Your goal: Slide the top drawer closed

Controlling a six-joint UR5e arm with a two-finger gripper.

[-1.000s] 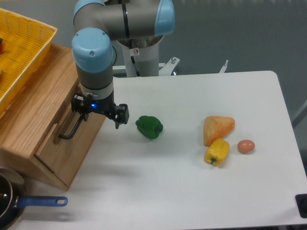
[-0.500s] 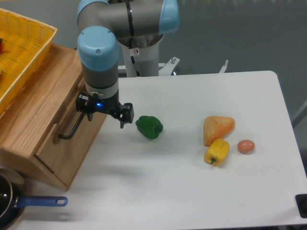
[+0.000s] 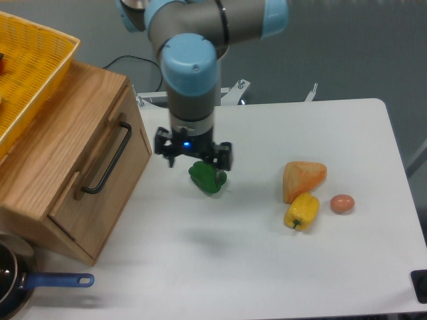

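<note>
Moved off the top drawer, claw partly hides green pepper.

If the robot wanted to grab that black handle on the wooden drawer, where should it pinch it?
Probably the middle of the black bar handle on the top drawer. The bar stands off the wood with a gap behind it, so the pincer could come from the table side and close across the bar's thin width.

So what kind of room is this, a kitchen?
Probably a robot test lab: a grey-and-blue robot arm stands at a plain white table with toy-like food, such as a green bell pepper.
</note>
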